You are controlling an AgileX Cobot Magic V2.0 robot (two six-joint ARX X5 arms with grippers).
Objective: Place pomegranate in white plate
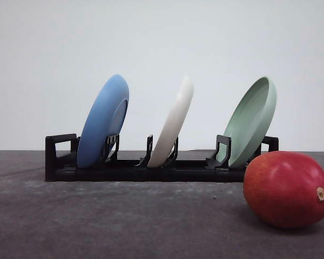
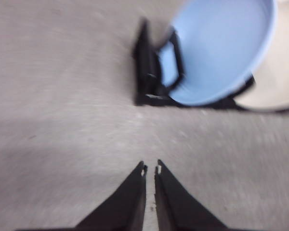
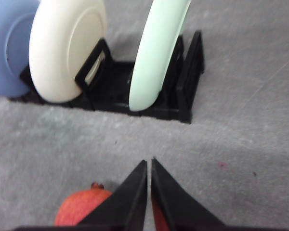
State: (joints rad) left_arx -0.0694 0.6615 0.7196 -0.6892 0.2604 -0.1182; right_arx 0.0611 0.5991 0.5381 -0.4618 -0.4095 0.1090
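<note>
A plain white wall backs a dark grey counter (image 1: pixel 97 221) in the front view, where a black rack (image 1: pixel 151 168) holds three plates standing on edge, all tilted the same way: a blue plate (image 1: pixel 103 121) at the left end, the white plate (image 1: pixel 173 123) in the middle slot, and a pale green plate (image 1: pixel 252 121) at the right end. The pomegranate (image 1: pixel 287 189) lies on the counter in front of the rack's right end, nearer the camera, with its tan stem nub turned to the right — it is apart from the white plate and not in it.

In the left wrist view the left gripper (image 2: pixel 151 169) hangs over bare counter short of the rack's blue-plate end, jaws pressed nearly together with only a thin slit between the tips, holding nothing. In the right wrist view the right gripper (image 3: pixel 149 162) has its jaws likewise closed to a sliver and empty — the pomegranate sits just beside and partly under them
</note>
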